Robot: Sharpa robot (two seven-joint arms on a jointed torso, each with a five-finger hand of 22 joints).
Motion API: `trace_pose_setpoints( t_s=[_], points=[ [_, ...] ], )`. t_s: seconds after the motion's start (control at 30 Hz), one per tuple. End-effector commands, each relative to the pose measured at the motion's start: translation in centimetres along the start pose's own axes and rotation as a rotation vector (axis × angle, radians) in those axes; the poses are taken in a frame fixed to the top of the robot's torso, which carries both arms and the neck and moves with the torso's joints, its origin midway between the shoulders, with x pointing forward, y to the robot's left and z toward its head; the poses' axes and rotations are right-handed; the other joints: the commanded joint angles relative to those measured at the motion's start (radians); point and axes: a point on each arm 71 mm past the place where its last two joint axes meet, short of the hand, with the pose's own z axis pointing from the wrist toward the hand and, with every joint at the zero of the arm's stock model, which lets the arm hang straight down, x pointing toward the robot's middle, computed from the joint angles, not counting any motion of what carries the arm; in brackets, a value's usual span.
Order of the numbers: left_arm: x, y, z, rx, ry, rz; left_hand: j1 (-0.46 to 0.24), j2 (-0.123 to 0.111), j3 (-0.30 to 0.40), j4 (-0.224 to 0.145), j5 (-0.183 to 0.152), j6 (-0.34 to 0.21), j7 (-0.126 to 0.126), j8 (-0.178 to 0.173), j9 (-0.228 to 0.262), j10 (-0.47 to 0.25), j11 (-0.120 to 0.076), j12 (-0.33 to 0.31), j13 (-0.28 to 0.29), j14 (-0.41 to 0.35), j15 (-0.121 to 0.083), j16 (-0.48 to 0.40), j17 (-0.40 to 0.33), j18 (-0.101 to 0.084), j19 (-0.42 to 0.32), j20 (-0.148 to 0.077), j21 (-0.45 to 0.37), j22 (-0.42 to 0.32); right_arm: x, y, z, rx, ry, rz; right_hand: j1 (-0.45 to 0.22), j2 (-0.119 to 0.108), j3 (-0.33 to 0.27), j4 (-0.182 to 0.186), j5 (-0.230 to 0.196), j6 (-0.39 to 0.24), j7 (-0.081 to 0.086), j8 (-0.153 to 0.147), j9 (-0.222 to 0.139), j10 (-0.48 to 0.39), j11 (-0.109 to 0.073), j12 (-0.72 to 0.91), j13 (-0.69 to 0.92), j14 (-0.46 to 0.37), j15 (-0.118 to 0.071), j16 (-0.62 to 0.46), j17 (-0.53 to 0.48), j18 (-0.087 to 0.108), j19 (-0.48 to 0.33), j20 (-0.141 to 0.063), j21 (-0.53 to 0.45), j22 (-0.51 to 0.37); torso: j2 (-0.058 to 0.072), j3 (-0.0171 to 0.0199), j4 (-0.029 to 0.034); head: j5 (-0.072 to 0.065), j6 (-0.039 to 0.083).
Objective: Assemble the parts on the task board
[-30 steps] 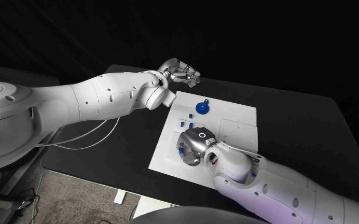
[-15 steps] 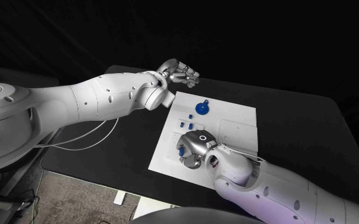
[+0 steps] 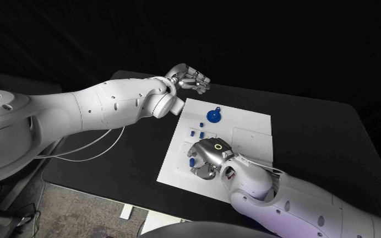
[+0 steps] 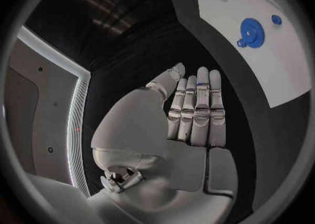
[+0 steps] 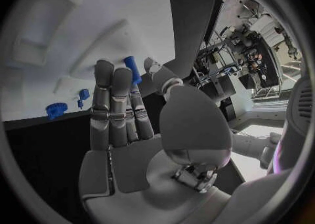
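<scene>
The white task board [image 3: 238, 133] lies in the middle of the black table. A blue gear [image 3: 213, 115] [image 4: 251, 29] [image 5: 56, 109] sits near the board's far edge, with small blue parts [image 3: 195, 134] a little nearer. My right hand [image 3: 208, 158] [image 5: 121, 108] is low over the board's near left part. It holds nothing, with a blue peg [image 5: 132, 70] [image 3: 193, 162] on the board between thumb and fingertip. My left hand [image 3: 190, 78] [image 4: 193, 108] hovers beyond the board's far left corner, holding nothing, its fingers side by side.
Raised white outlines [image 3: 252, 138] mark the board's right half. Black table [image 3: 317, 133] stretches to the right of the board and to its left. A white cable [image 3: 95, 141] hangs off the table's left edge.
My right hand has opened slightly. The left hand has stayed put.
</scene>
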Motion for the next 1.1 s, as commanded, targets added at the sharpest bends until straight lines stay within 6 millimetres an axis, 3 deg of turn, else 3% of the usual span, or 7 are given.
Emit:
trace_pose_setpoints(
  t_s=[0.03, 0.3, 0.4, 0.47, 0.73, 0.87, 1.1],
  points=[
    [0.0, -0.1, 0.0, 0.007, 0.006, -0.007, 0.002, 0.008, -0.001, 0.004, -0.003, -0.009, -0.001, -0.003, 0.001, -0.001, -0.002, 0.004, -0.001, 0.002, 0.003, -0.004, 0.001, 0.002, 0.004, 0.002, 0.000, 0.001, -0.5, 0.1, -0.2, -0.011, -0.055, 0.033, 0.012, -0.003, -0.029, 0.010, 0.001, -0.013, -0.003, -0.002, -0.001, -0.010, 0.000, 0.005, 0.001, 0.000, 0.006, 0.000, -0.002, 0.009, 0.036, 0.005, -0.003, -0.006, 0.000, 0.0003, 0.0006, -0.003, 0.004],
    [-0.2, -0.1, 0.0, 0.010, 0.000, -0.006, 0.001, 0.006, -0.003, 0.004, -0.007, -0.010, -0.001, -0.004, 0.000, -0.002, -0.002, 0.004, -0.001, 0.001, 0.003, -0.004, 0.001, 0.002, 0.004, 0.003, 0.000, -0.002, -1.8, -0.7, -1.0, -0.010, -0.118, 0.110, 0.036, -0.011, -0.170, 0.100, 0.013, -0.044, -0.006, -0.002, -0.001, -0.015, 0.000, 0.006, 0.001, 0.004, 0.007, -0.001, -0.006, 0.012, 0.037, 0.007, 0.006, -0.034, -0.001, 0.0007, -0.0014, -0.014, 0.008],
    [-0.2, 0.0, 0.0, 0.012, -0.001, -0.008, 0.000, 0.006, -0.003, 0.004, -0.009, -0.009, -0.001, -0.004, 0.000, -0.001, -0.002, 0.004, -0.001, 0.002, 0.003, -0.004, 0.001, 0.002, 0.004, 0.003, 0.000, -0.003, -3.1, -1.4, -1.5, -0.010, -0.161, 0.171, 0.041, -0.009, -0.215, 0.146, 0.013, -0.045, -0.006, -0.003, -0.001, -0.002, -0.003, 0.005, 0.001, 0.006, 0.005, 0.000, -0.006, 0.011, 0.036, 0.005, 0.016, -0.043, -0.002, 0.0012, -0.0024, -0.021, 0.030],
    [-0.3, 0.0, 0.0, 0.014, -0.001, -0.010, 0.000, 0.006, -0.004, 0.005, -0.010, -0.009, -0.001, -0.003, 0.000, -0.001, -0.002, 0.004, -0.001, 0.002, 0.003, -0.004, 0.001, 0.002, 0.004, 0.003, 0.000, -0.003, -4.0, -2.0, -1.8, -0.012, -0.193, 0.212, 0.033, 0.002, -0.223, 0.158, 0.017, -0.040, -0.004, -0.003, -0.001, 0.023, -0.010, 0.010, 0.000, 0.009, 0.001, 0.002, -0.005, 0.009, 0.038, 0.003, 0.020, -0.045, -0.003, 0.0019, -0.0035, -0.025, 0.031],
    [-0.4, 0.1, 0.1, 0.025, -0.005, -0.017, 0.002, 0.007, -0.006, 0.005, -0.015, -0.011, -0.001, -0.004, 0.000, 0.010, -0.005, 0.004, -0.001, 0.002, 0.002, -0.004, 0.002, 0.001, 0.005, 0.003, 0.000, -0.009, -8.0, -7.3, -3.8, 0.063, -0.279, 0.435, 0.035, 0.073, -0.170, 0.114, 0.014, 0.008, 0.007, -0.003, -0.001, 0.108, -0.024, 0.002, 0.001, 0.032, -0.012, 0.014, 0.006, -0.004, 0.042, -0.012, 0.089, -0.027, -0.012, 0.0061, -0.0097, -0.051, 0.057],
    [-0.4, 0.3, 0.1, 0.024, -0.002, -0.020, 0.003, 0.009, -0.007, 0.005, -0.015, -0.018, 0.001, -0.005, -0.001, 0.012, -0.005, 0.004, -0.001, 0.007, 0.001, -0.003, 0.003, 0.001, 0.008, 0.001, 0.001, -0.009, -9.5, -11.0, -5.3, 0.128, -0.277, 0.512, -0.012, 0.064, -0.025, 0.053, 0.010, 0.017, 0.006, -0.003, -0.001, 0.118, -0.026, 0.001, 0.000, 0.037, -0.015, 0.018, 0.017, -0.008, 0.040, -0.015, 0.137, -0.012, -0.019, 0.0108, -0.0161, -0.060, 0.065],
    [-0.1, 0.6, 0.0, 0.033, 0.025, -0.035, 0.001, 0.002, -0.012, 0.004, -0.015, -0.054, -0.004, -0.008, -0.003, 0.007, -0.006, 0.004, -0.001, 0.023, -0.004, 0.000, 0.008, 0.002, 0.022, -0.003, 0.004, -0.006, -10.4, -15.9, -8.0, 0.218, -0.250, 0.584, -0.017, 0.071, 0.025, 0.020, 0.023, 0.029, 0.002, -0.003, -0.001, 0.157, -0.037, -0.002, 0.001, 0.044, -0.022, 0.021, 0.024, -0.010, 0.043, -0.021, 0.176, -0.001, -0.026, 0.0202, -0.0233, -0.080, 0.062]
  ],
)
